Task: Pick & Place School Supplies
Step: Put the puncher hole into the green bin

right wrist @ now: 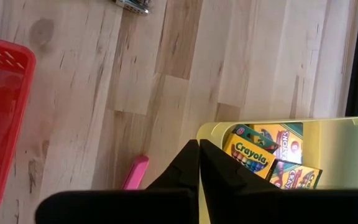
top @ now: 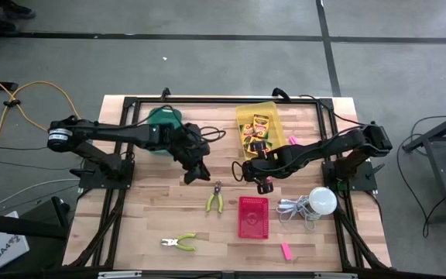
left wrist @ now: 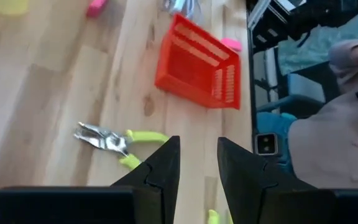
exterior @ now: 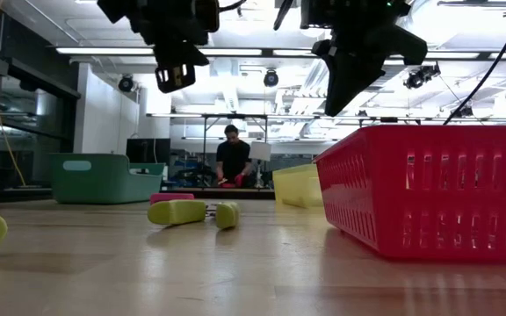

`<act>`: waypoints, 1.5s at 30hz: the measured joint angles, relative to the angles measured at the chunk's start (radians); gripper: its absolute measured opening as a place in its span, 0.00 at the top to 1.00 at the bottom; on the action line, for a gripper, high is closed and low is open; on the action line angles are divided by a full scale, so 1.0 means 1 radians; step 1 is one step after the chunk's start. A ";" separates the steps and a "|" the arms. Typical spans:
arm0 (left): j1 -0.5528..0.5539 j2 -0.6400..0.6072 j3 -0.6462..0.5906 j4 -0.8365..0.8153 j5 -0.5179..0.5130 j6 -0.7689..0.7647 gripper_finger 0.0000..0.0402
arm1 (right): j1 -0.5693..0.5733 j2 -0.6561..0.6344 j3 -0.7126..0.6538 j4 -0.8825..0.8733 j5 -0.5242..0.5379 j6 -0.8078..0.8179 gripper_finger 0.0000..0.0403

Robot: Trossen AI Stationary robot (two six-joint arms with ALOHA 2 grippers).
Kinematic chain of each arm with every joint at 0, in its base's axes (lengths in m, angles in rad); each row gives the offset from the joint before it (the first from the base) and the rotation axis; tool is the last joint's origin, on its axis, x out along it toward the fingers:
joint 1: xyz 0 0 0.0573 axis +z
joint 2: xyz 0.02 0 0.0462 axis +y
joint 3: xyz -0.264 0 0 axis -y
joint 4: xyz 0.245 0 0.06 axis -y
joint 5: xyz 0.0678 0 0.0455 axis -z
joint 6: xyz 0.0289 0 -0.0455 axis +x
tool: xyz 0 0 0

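Observation:
Crayon boxes [top: 257,129] lie in a yellow bin [top: 272,113] at the far middle of the table; the right wrist view shows these boxes [right wrist: 263,152] too. One pink eraser [right wrist: 135,172] lies on the wood below my right gripper, a second [top: 285,249] beyond the red basket's near right corner, and a third [top: 292,140] right of the yellow bin. My right gripper [top: 242,172] hangs shut and empty just near of the yellow bin [right wrist: 334,143]. My left gripper [top: 197,172] hovers open and empty at table centre, above green-handled pliers [left wrist: 117,140].
A red mesh basket [top: 254,217] stands near the middle. Two green-handled pliers [top: 215,200] [top: 180,242] lie to its left. A green bin [top: 165,120] sits at the far left, and a white bulb with a coiled cord [top: 322,200] lies at the right. A person works in the room behind [exterior: 233,158].

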 joint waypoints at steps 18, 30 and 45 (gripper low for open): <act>-0.234 0.036 0.000 -0.058 -0.548 -0.471 0.74 | -0.033 0.000 0.000 0.154 -0.197 0.001 1.00; -0.379 0.078 0.001 -0.047 -0.686 -0.642 0.72 | -0.035 0.000 0.000 0.121 -0.120 0.008 1.00; -0.436 0.261 0.001 0.099 -0.707 -0.770 0.56 | -0.012 0.000 -0.002 -0.109 -0.023 0.211 1.00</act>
